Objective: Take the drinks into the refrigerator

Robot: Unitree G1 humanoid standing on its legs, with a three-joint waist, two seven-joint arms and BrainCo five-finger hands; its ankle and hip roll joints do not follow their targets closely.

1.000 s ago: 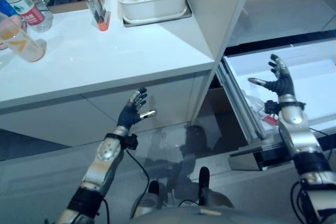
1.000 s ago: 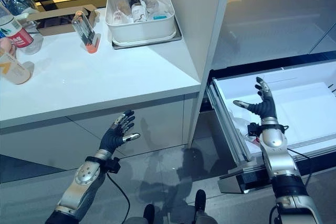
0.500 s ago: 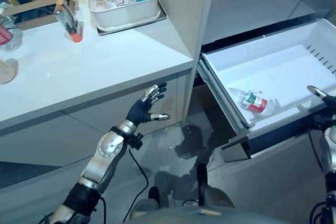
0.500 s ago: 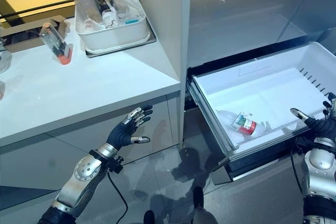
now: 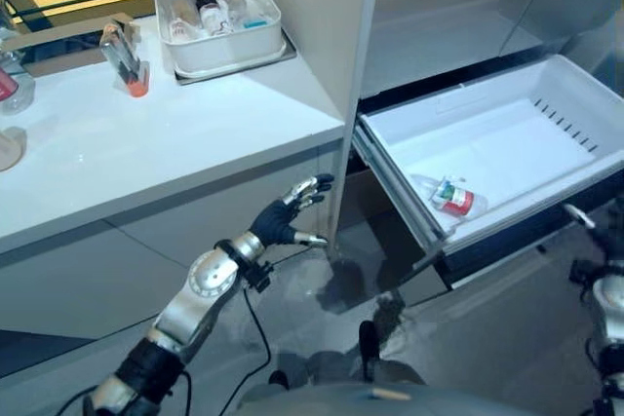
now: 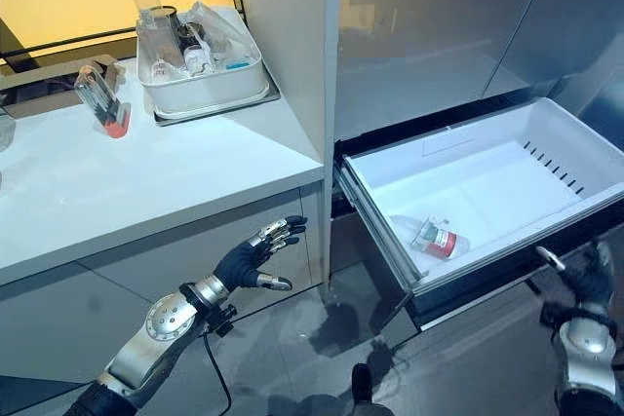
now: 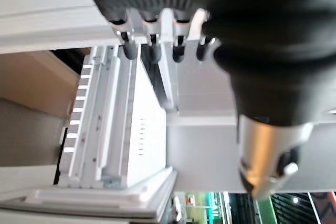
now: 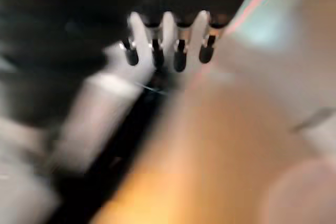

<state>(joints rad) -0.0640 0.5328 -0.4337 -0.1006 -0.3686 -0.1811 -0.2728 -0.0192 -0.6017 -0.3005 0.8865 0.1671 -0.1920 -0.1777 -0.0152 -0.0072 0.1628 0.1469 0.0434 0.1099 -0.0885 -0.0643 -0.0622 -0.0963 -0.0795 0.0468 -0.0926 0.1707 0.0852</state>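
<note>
A clear bottle (image 6: 434,238) with a red and green label lies on its side in the near left corner of the open white refrigerator drawer (image 6: 487,182). My right hand (image 6: 588,278) hangs below the drawer's dark front, at the lower right, fingers spread and open, holding nothing. Its fingers (image 8: 168,45) look straight in the right wrist view. My left hand (image 5: 283,222) is open in front of the white cabinet under the counter, left of the drawer. The left wrist view shows its straight fingers (image 7: 157,38) pointing at the drawer's side (image 7: 121,129).
A white counter (image 5: 146,133) carries a white tub (image 5: 219,26) of jars at the back, a clear container (image 5: 123,56) with an orange base, and bottles (image 5: 8,90) at the far left edge. Grey refrigerator doors (image 6: 439,36) rise above the drawer.
My right hand has pulled back out of the drawer and dropped below its front edge, uncovering the bottle that lies inside. The camera has swung, shifting the whole scene. My left hand stays open.
</note>
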